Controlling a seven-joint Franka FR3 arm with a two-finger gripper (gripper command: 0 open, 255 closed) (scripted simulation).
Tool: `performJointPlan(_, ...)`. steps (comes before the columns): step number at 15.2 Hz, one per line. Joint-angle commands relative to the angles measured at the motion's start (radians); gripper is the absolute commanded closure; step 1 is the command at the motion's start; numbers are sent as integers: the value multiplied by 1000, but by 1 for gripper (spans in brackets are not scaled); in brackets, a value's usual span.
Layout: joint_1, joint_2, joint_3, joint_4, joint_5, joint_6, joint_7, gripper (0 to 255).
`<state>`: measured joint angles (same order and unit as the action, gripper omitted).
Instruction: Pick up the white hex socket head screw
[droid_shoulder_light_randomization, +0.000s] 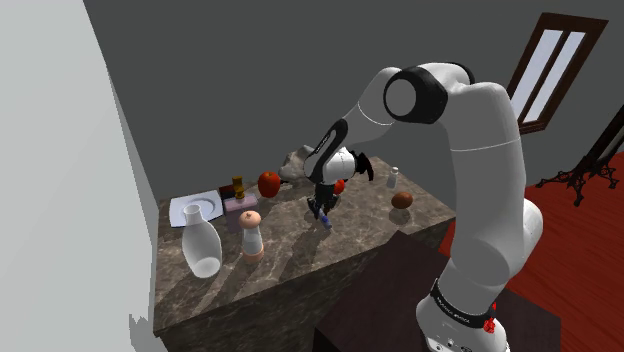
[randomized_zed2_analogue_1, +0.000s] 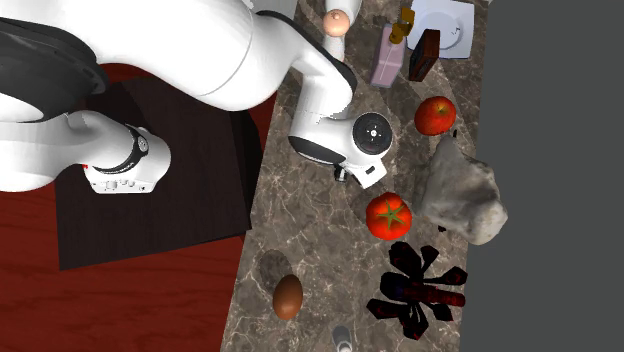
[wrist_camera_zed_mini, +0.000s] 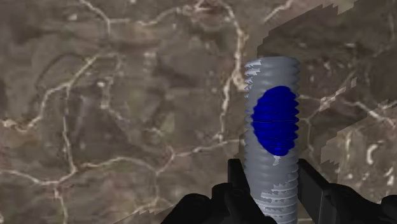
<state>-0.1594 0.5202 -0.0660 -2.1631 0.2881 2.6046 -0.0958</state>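
The tool is clamped on the pale grey threaded screw (a blue patch marks its shaft), which juts out between the fingers, brown marble counter behind it.

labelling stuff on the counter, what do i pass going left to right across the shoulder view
white vase → shaker → screw clasped in the jaws → black spiky thing → brown egg
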Motion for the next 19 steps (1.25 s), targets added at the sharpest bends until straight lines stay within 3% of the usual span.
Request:
performJointPlan(1, 0, 0, 0, 0, 0, 0, 0, 255)
performJointPlan(19, 26, -181, -37, -25, -57, -154, 56, 255)
